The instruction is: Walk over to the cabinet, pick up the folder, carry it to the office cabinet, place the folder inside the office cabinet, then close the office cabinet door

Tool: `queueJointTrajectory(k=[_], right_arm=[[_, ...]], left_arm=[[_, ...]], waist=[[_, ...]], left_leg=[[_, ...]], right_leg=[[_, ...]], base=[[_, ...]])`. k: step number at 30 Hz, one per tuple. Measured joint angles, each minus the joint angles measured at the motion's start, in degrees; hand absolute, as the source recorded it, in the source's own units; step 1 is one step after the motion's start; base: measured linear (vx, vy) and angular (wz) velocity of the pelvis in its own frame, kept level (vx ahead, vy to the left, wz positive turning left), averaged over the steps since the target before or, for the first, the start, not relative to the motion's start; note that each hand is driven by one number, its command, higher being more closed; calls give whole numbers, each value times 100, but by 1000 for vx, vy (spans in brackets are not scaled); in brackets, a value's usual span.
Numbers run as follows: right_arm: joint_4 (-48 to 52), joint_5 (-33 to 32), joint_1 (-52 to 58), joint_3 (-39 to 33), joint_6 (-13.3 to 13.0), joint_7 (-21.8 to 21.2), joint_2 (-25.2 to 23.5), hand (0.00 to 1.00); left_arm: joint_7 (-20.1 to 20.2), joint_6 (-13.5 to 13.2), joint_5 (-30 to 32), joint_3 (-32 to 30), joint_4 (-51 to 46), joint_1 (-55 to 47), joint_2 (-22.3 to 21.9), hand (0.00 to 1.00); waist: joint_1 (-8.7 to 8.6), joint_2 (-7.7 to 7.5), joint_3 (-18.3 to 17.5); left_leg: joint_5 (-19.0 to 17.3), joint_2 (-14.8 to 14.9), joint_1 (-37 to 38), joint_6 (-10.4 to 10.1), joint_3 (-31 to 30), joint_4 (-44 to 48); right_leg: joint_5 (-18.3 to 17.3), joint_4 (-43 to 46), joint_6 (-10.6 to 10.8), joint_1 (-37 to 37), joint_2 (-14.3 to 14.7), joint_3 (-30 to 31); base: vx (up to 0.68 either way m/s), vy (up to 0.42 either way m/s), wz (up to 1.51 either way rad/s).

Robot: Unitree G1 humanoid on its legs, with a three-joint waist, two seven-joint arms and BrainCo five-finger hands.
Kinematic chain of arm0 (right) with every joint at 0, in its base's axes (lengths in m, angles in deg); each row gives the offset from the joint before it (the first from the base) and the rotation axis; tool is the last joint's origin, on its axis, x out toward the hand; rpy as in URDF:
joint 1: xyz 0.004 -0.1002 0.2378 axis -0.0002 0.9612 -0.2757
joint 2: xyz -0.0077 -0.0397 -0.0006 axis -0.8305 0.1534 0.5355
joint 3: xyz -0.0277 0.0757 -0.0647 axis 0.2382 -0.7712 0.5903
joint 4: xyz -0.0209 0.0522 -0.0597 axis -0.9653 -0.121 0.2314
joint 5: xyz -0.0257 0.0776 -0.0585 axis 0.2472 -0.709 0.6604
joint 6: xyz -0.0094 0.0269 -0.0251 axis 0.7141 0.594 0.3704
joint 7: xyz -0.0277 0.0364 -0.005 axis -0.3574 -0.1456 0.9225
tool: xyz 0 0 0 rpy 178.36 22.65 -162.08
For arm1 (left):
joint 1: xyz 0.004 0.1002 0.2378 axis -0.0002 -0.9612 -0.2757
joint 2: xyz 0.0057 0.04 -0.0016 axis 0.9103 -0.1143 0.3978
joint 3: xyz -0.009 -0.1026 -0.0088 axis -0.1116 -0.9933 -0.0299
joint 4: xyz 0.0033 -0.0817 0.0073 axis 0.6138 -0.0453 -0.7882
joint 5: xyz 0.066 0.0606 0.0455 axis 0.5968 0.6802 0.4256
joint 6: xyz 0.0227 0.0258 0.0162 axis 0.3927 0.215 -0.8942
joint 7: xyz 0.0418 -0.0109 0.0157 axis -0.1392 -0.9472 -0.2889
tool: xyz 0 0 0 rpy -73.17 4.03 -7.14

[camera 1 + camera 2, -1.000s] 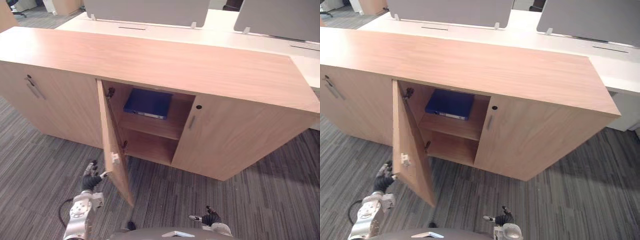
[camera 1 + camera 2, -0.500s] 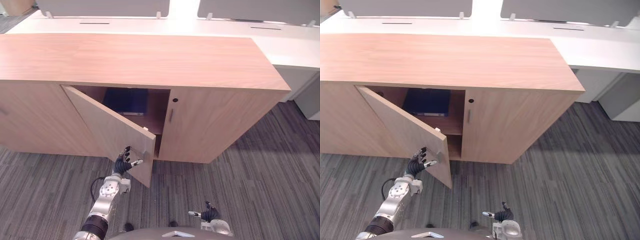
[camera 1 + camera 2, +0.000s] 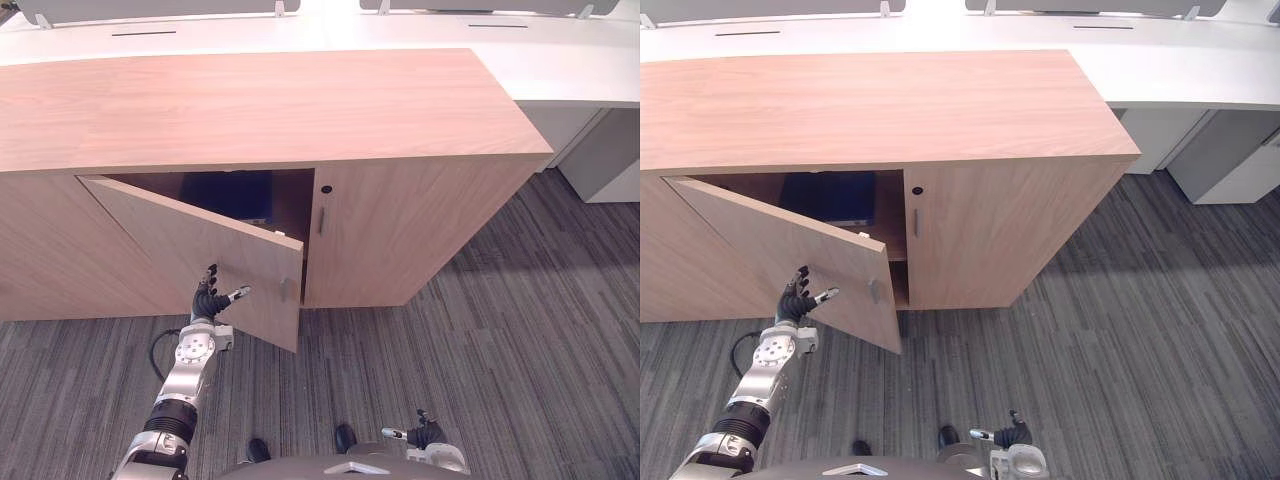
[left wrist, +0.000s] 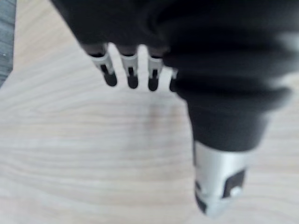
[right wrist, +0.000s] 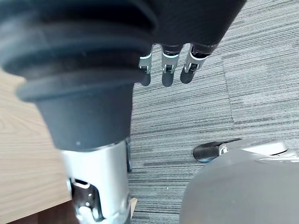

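Wood-grain office cabinet (image 3: 260, 110), light brown, long and low, on grey striped carpet (image 3: 480, 340). Its middle door (image 3: 190, 255) stands partly open, swung out at an angle, hinged on the left side, free edge toward the robot. Small metal handle (image 3: 283, 290) near that free edge. The neighbouring door (image 3: 400, 230) to the right is closed, with a slim vertical handle (image 3: 321, 220) and a dark keyhole (image 3: 326, 189).

Dark blue folder (image 3: 235, 195) lies flat on the upper shelf inside the opening, in shadow, partly hidden by the door's top edge. Neither hand holds it.

Left hand (image 3: 208, 300) is raised at the door's outer face, low on the panel, left of the handle. Fingers (image 4: 131, 77) are straight and spread, thumb out to the side, nothing gripped. The left wrist view shows the fingertips right at the wood; actual contact can't be confirmed. The folder sits above and behind this hand, with the door panel between them.

Right hand (image 3: 425, 435) hangs low at the robot's side over the carpet, fingers (image 5: 167, 70) relaxed and straight, empty, well apart from the folder and the cabinet.

White desks (image 3: 560, 70) stand behind the cabinet.
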Motion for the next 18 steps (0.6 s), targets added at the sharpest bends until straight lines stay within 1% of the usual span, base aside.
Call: queueJointTrajectory(k=[5,7,9,10,12,16,18], right_arm=[[-25,-4,-4,-9,-2,-1,-4,0],[-63,-5,-5,-13,-3,-1,-2,0],[-93,-5,-11,-19,-3,-2,-2,0],[-123,-5,-10,-35,-3,-5,-2,0],[-179,-7,-13,-35,-3,-11,-2,0],[-212,-8,-13,-36,0,-14,-3,0],[-214,-8,-15,-36,2,-15,-2,0]], left_arm=[[52,-4,0,-45,-109,-264,-19,0],[149,-11,0,-43,-480,-597,-52,0],[187,-20,1,-43,-553,-716,-64,0],[298,-19,0,-42,-596,-965,-66,0],[418,-18,0,-41,-595,-1146,-70,0],[640,-15,-4,-46,-504,-1449,-81,0],[682,-8,4,-60,-176,-1474,-109,0]], waist=[[5,0,0],[52,-1,0],[68,-2,1],[137,-4,1],[199,-4,2],[271,-23,-6],[317,-31,-13]], left_leg=[[45,0,6,6,-154,0],[72,0,8,12,-254,-1],[82,0,18,14,-295,-2],[88,0,65,16,-319,-3],[103,1,74,27,-336,-4],[151,-13,43,52,-466,-4],[160,-31,46,64,-508,-4]], right_leg=[[-3,-1,-5,93,2,-139],[-7,-1,-11,138,2,-221],[-9,0,-14,171,1,-268],[-21,1,-29,224,-2,-307],[-37,25,-34,228,-6,-335],[-72,72,-3,235,-33,-467],[-79,70,10,263,-51,-504]], base=[[-19,-39,15],[-29,-40,23],[-38,-34,14],[-51,-30,7],[-63,-27,7],[-55,-25,15],[-29,-9,14]])
